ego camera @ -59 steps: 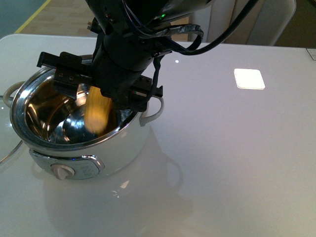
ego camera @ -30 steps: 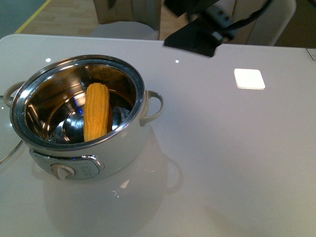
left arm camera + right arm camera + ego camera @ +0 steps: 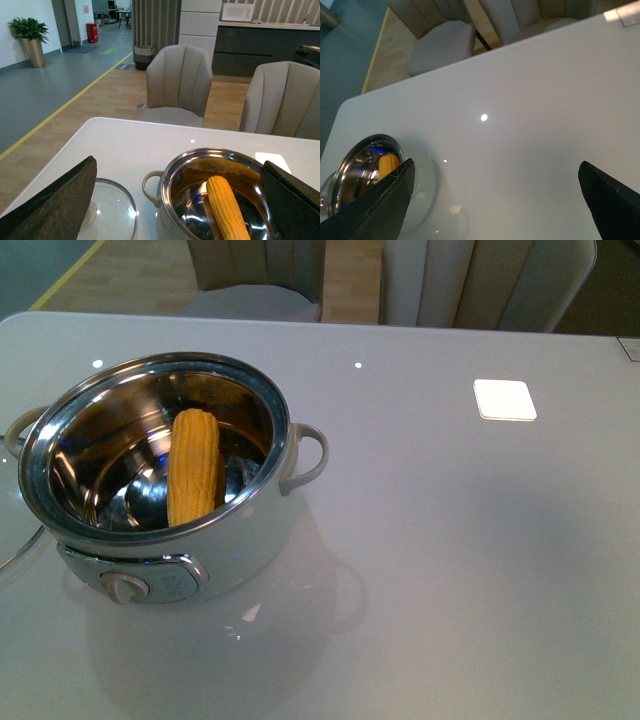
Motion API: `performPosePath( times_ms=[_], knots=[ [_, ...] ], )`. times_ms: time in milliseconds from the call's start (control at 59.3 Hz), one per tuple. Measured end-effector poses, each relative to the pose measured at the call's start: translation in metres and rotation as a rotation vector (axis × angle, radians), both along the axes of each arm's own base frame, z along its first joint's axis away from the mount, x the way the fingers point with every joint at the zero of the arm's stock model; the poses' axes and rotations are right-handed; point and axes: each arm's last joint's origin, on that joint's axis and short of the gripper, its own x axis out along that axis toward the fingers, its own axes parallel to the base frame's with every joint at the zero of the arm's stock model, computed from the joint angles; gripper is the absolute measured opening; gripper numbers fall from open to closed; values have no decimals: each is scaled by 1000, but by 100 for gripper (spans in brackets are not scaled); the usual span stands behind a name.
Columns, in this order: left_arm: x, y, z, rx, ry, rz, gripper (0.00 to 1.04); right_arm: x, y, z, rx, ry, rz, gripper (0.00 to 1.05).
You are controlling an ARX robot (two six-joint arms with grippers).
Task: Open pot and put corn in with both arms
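Observation:
The white pot [image 3: 255,530] stands open at the table's left, its steel rim and grey front panel with a cream knob towards me. The yellow corn [image 3: 193,466] leans upright inside it, tip against the near wall. Neither arm shows in the front view. In the left wrist view the open left gripper [image 3: 182,200] hangs on the near side of the pot [image 3: 167,210], with the corn [image 3: 226,209] between its spread fingers. In the right wrist view the open, empty right gripper [image 3: 495,200] is high over bare table, with the pot [image 3: 422,192] and corn [image 3: 388,165] off to one side.
The glass lid [image 3: 116,212] lies flat on the table beside the pot; its edge shows in the front view [image 3: 18,540]. A white square patch [image 3: 504,399] lies on the table at the right. Grey chairs [image 3: 255,275] stand behind the far edge.
Two seconds ago the right arm was over the pot with the corn dropping in. It has since lifted away to the upper right and left the front view; the corn rests in the pot.

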Motion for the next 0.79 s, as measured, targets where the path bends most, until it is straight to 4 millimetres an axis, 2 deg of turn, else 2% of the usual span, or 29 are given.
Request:
performPosePath(
  times_ms=[101, 236, 320, 522, 657, 792],
  knots=[
    [0, 0, 0, 0, 0, 0, 98, 0, 0, -1, -29, -15, 4, 95],
    [0, 0, 0, 0, 0, 0, 98, -9, -4, -21, -250, -355, -77, 73],
    [0, 0, 0, 0, 0, 0, 98, -19, -4, -29, -310, -456, -80, 59],
    [0, 0, 0, 0, 0, 0, 98, -37, -4, -57, -349, -450, -71, 24],
    [0, 0, 0, 0, 0, 0, 98, -46, -4, -67, -361, -458, -69, 2],
    [0, 0, 0, 0, 0, 0, 98, -54, -4, -76, -363, -459, -69, 2]
  ],
)
